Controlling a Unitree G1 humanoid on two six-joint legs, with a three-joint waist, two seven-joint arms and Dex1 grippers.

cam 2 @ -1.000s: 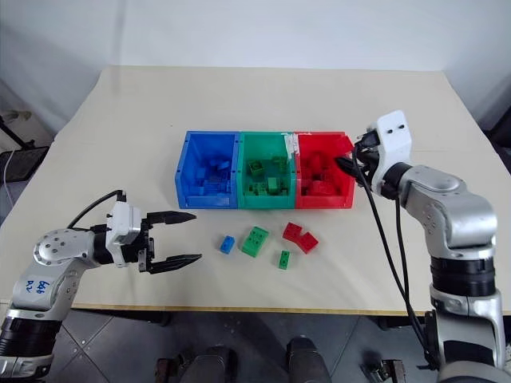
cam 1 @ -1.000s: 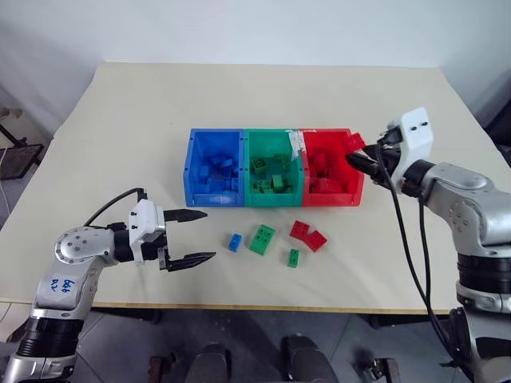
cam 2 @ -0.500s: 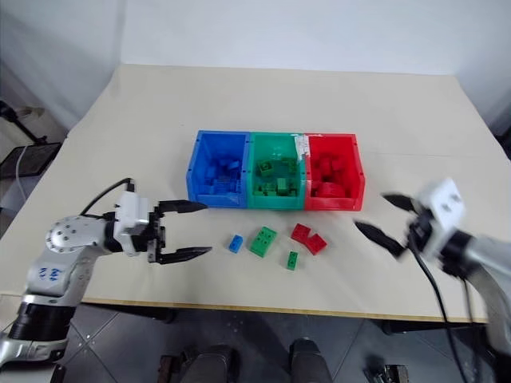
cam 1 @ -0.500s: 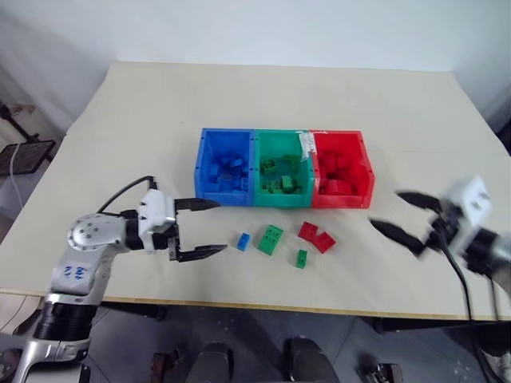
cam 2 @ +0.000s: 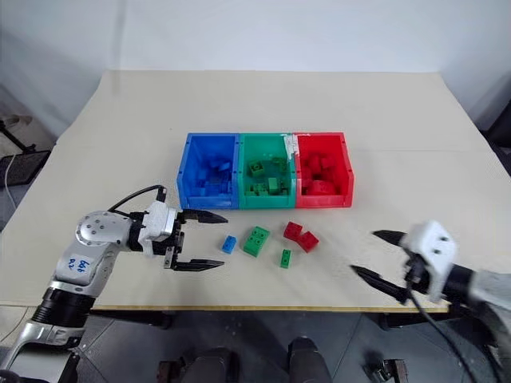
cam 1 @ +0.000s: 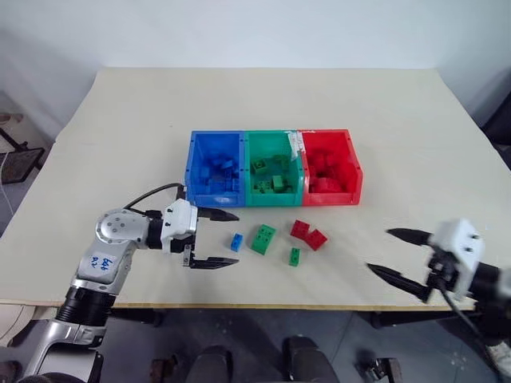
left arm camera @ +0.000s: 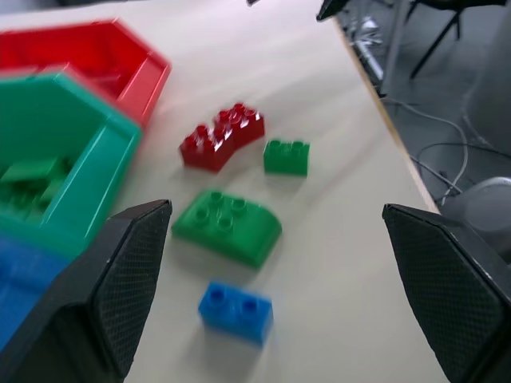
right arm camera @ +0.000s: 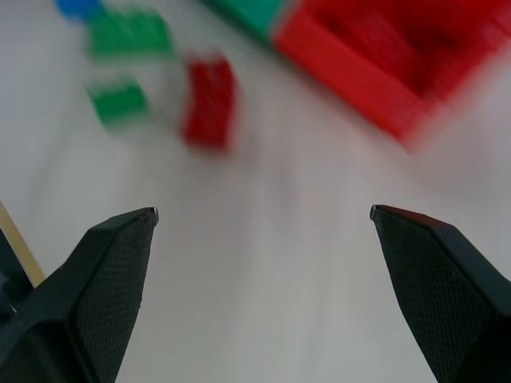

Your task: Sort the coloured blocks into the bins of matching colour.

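A: How do the jaws stand?
B: The left gripper [cam 1: 217, 238] gapes wide, empty; the blue block [cam 1: 236, 242] lies just beyond its fingertips, the large green block [cam 1: 263, 238] past that. The right gripper [cam 1: 398, 255] is spread wide too, holding nothing.
A: And the rest?
B: 2 red blocks [cam 1: 307, 233] and a small green block [cam 1: 294, 256] lie between both grippers; 3 bins [cam 1: 274, 198] sit beyond them.

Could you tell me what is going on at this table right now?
A robot is sorting toy bricks by colour into the blue, green and red bins, which already hold bricks. Neither gripper holds anything. The left gripper is open beside the blue brick. The right gripper is open near the table's front edge. The large green brick, the small green brick and the red bricks lie in front of the bins.
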